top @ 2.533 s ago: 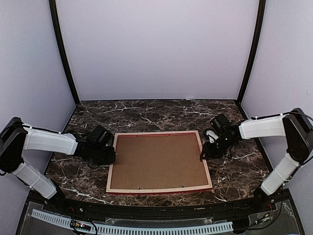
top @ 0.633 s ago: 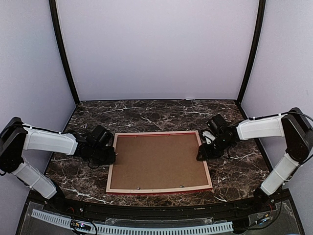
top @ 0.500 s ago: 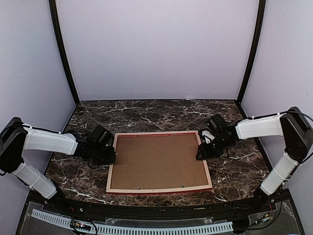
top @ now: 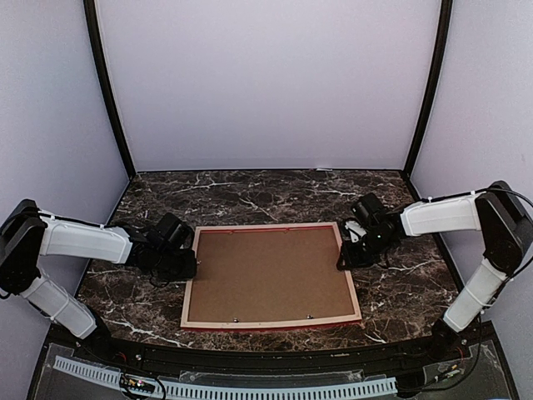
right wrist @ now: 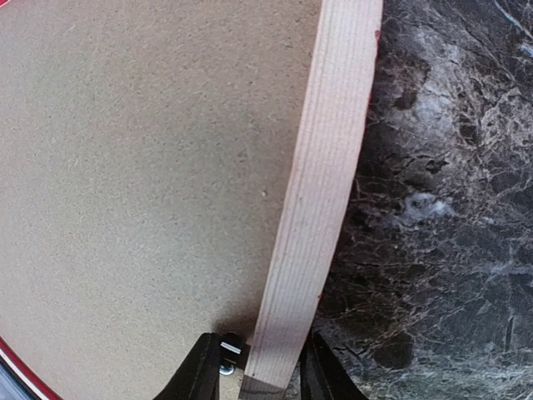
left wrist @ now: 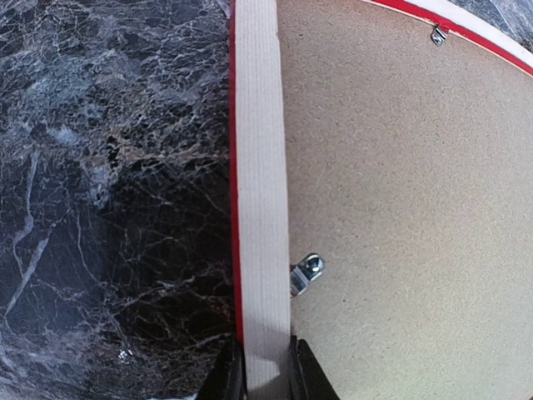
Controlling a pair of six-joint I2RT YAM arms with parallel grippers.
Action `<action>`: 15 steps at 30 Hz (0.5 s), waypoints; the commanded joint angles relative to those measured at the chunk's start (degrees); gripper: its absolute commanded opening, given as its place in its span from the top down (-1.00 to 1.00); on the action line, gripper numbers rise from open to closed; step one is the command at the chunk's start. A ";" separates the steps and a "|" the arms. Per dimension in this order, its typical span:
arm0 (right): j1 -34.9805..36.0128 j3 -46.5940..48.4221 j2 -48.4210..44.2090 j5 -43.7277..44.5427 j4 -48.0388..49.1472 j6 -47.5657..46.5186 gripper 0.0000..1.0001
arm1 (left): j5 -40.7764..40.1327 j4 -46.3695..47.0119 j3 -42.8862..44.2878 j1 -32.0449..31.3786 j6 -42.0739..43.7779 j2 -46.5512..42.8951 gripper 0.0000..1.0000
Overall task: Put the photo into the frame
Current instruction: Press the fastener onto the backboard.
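The frame (top: 271,322) lies face down on the marble table, pale wood back up, with a thin red edge showing. A plain brown backing board (top: 266,273) fills it. The photo is not visible in any view. My left gripper (top: 193,265) is shut on the frame's left rail (left wrist: 260,167), with a finger tight on each side (left wrist: 265,371). My right gripper (top: 341,260) sits astride the right rail (right wrist: 333,167). Its outer finger is against the wood. Its inner finger stands a little off, with a small metal tab (right wrist: 229,350) in the gap (right wrist: 262,371).
Dark marble table (top: 275,196) enclosed by pale walls at the back and sides. Small metal retaining tabs sit along the frame's inner edge, one beside my left fingers (left wrist: 306,271) and one at the far rail (left wrist: 437,35). The board also shows in the right wrist view (right wrist: 150,167).
My right gripper has moved slightly left at the frame's right rail, then shifted slightly back right. The left gripper and the frame have not moved.
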 commanded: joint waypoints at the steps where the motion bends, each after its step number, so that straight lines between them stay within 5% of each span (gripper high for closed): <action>1: 0.62 0.11 1.96 -0.51 0.65 -0.61 0.37 | 2.04 -3.57 -1.52 -0.48 0.15 1.24 0.69; 15: -0.86 -1.04 2.34 -1.56 2.52 2.30 0.62 | 2.08 -3.33 -1.99 -0.48 -0.04 0.87 0.70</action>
